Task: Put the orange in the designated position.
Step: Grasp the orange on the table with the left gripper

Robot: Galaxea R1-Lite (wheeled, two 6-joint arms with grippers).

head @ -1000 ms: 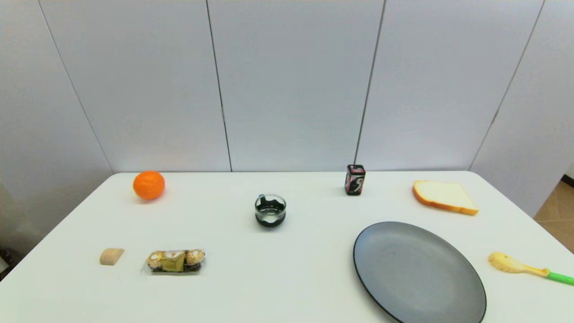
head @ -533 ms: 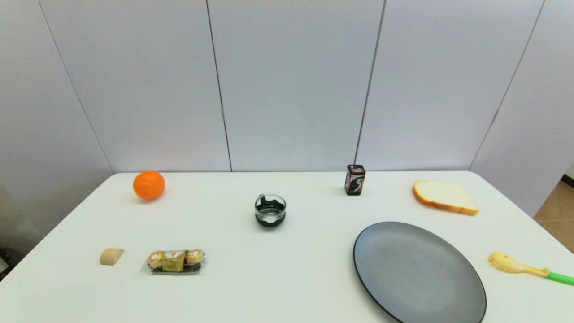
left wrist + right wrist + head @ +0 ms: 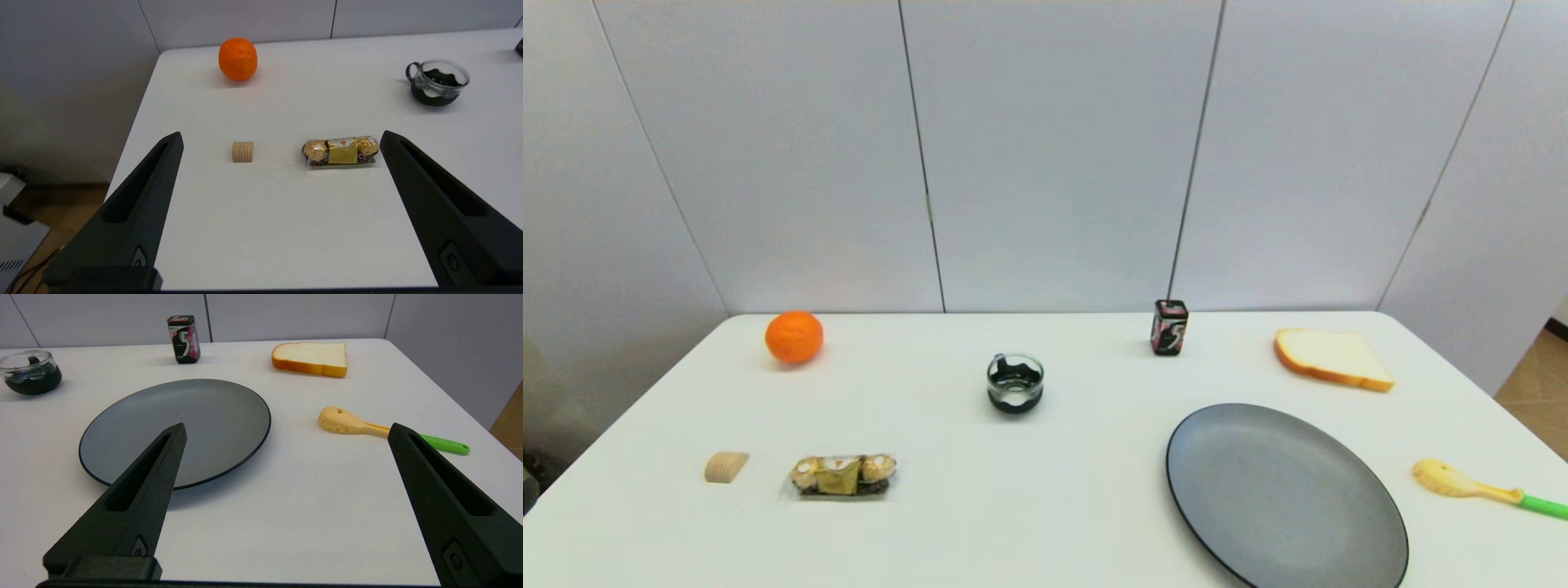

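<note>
The orange (image 3: 794,336) sits untouched at the table's (image 3: 1045,523) far left corner, well left of the cup (image 3: 1015,382); left gripper (image 3: 280,141) and right gripper (image 3: 286,430) hover with jaws wide apart

Left gripper (image 3: 280,136): two long matte black fingers (image 3: 135,212) showing, wedge-shaped, tapering to blunt tips. Each finger carrying long recessed slot along inner face. Small round screw or fastener, possibly, sitting near base of each finger. Flat black crossbar running along base.

Right gripper (image 3: 286,428): looking same in build, black tapered fingers (image 3: 135,502), slotted faces, same small round detail low on each, slightly grainy surface texture showing. No cables or markings coming into view.
</note>
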